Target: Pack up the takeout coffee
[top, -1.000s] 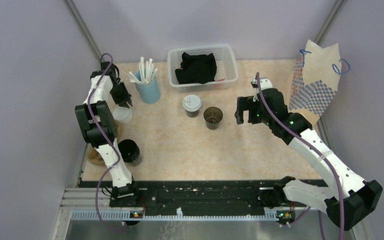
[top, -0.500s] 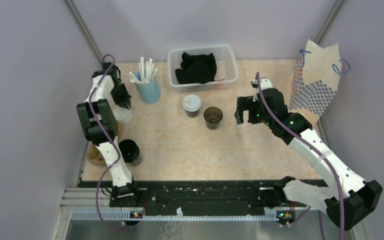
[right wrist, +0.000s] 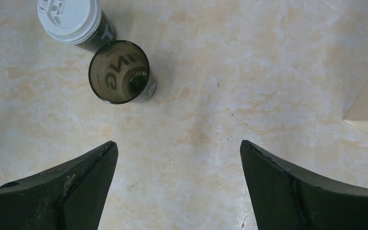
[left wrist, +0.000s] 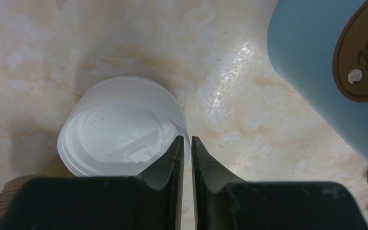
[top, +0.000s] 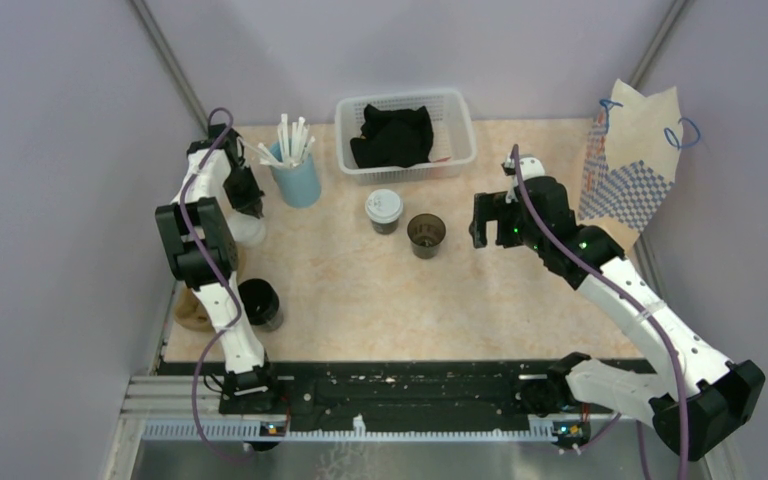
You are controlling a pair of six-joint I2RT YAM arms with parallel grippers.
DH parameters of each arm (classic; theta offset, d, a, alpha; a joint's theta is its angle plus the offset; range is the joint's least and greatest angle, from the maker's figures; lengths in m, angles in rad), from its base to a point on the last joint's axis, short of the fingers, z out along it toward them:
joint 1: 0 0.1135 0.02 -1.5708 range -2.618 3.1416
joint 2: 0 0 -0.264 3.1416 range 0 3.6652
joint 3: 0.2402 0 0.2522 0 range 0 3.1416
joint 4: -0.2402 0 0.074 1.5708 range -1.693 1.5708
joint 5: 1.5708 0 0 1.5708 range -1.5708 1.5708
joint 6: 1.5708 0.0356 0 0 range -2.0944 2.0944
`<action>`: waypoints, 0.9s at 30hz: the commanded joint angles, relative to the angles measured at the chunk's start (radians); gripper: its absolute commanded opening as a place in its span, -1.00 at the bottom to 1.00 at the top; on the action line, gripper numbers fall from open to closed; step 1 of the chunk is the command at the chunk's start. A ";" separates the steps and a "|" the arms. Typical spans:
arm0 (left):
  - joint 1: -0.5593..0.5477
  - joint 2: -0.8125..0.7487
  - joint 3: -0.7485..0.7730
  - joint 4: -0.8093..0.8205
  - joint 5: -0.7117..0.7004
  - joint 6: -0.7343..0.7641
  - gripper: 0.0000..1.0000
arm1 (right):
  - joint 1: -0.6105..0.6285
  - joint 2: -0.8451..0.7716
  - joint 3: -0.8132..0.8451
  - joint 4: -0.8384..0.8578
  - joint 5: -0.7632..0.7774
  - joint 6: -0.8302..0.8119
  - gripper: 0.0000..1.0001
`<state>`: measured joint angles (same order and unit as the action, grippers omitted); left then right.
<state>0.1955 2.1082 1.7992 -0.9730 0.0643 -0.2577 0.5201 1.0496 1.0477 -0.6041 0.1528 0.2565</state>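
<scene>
Coffee cup (top: 384, 210) lidded; L tool (left wrist: 187, 142) near-closed at lid stack (left wrist: 115, 129) rim, grip unclear; R tool (right wrist: 177, 146) open.

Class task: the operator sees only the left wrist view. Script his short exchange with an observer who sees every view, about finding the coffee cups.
Operator: I see only lids and a blue cup. Any coffee cups?
Observer: Two dark ones mid-table: a lidded cup beside an open cup.
Operator: Is the right tool near them?
Observer: The right tool hangs open to their right, holding nothing.
</scene>
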 commanded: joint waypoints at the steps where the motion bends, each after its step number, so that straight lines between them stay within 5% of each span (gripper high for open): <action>1: -0.005 0.014 0.029 -0.010 -0.024 0.021 -0.63 | -0.008 -0.002 0.016 0.050 -0.002 0.001 0.97; 8: -0.006 0.022 0.030 -0.012 -0.028 0.024 -0.67 | -0.009 0.000 0.015 0.052 -0.006 0.002 0.97; 15: -0.008 0.016 0.043 -0.011 -0.027 0.025 -0.99 | -0.009 0.000 0.017 0.053 -0.007 0.001 0.97; 27: -0.008 -0.035 0.086 -0.082 -0.044 -0.006 -1.00 | -0.008 0.002 0.016 0.062 -0.011 0.004 0.97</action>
<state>0.1917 2.1212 1.8530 -1.0195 0.0357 -0.2504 0.5201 1.0500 1.0477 -0.5888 0.1513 0.2569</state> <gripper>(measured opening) 0.006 0.985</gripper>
